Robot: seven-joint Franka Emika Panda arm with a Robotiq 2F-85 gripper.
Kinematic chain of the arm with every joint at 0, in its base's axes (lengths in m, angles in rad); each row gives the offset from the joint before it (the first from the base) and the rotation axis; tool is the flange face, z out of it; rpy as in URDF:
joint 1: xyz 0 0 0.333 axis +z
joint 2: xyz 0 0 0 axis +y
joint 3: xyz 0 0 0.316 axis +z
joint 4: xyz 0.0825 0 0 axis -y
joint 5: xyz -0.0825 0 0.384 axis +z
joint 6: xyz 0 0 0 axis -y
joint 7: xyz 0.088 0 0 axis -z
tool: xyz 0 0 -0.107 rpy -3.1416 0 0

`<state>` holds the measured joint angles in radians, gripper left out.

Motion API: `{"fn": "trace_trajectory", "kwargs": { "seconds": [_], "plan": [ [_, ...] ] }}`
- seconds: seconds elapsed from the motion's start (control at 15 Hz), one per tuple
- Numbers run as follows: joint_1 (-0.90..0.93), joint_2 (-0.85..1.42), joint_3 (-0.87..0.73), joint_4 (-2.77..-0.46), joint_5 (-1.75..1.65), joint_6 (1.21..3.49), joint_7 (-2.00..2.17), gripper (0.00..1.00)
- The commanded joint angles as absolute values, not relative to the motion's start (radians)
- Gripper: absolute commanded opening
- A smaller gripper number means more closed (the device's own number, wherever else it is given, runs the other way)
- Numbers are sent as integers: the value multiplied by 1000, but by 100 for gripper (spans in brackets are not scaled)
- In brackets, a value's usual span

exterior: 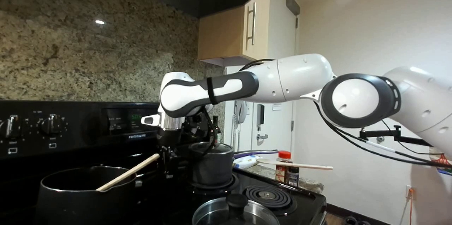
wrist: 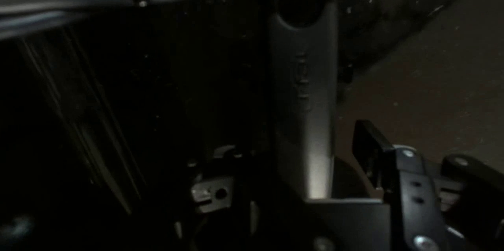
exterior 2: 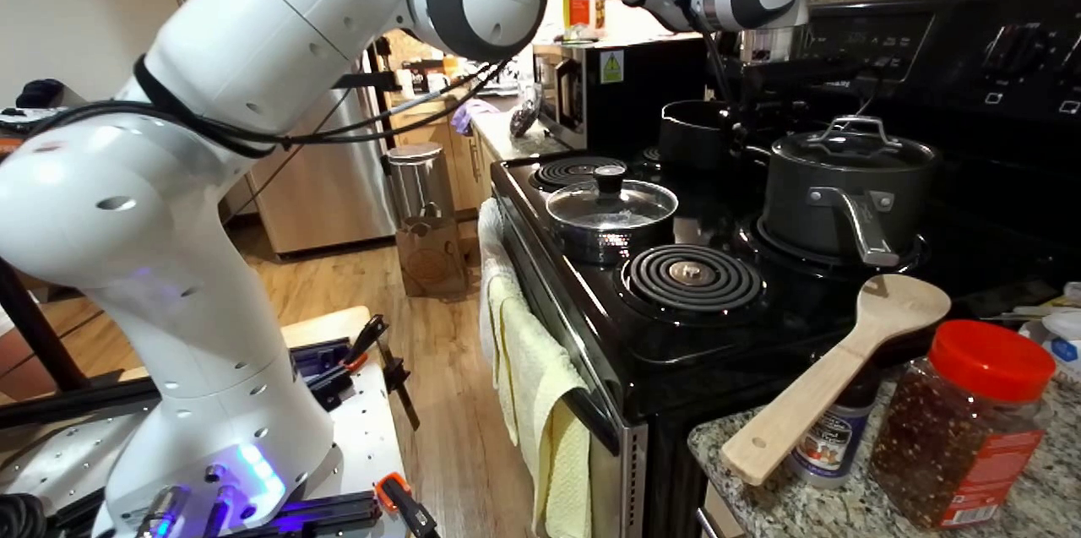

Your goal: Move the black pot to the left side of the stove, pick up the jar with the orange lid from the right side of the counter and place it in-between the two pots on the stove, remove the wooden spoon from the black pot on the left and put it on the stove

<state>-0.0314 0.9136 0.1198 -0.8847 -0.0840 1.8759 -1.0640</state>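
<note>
- Hanging over the stove, the end effector points down between the black pot and the grey pot in both exterior views.
- In the dark wrist view its fingers stand fairly wide, on either side of a metal handle, with a gap showing between handle and finger; which pot owns that handle cannot be told there.
- The black pot sits on the stove near the back panel, and the wooden spoon leans out of it, lower end inside.
- The grey pot stands in the same rear row of the stove, under a lid.
- A glass-lidded pan stands at the front of the stove, next to a coil burner.
- The jar with the orange lid stands upright on the counter beside the stove, just beside a small bottle.
- A second wooden spoon seems to rest across the small bottle.
- A pale towel hangs at the stove's front.
</note>
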Motion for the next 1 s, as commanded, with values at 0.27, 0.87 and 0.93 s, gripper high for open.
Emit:
{"fn": "trace_trajectory", "kwargs": {
  "seconds": [0.27, 0.87, 0.93],
  "plan": [
    [-30, 926, 134, -831, -80, 1834, -1132, 11],
    [22, 916, 157, -778, -92, 1821, -1202, 10],
    [28, 914, 160, -783, -92, 1818, -1221, 10]
  ]
}}
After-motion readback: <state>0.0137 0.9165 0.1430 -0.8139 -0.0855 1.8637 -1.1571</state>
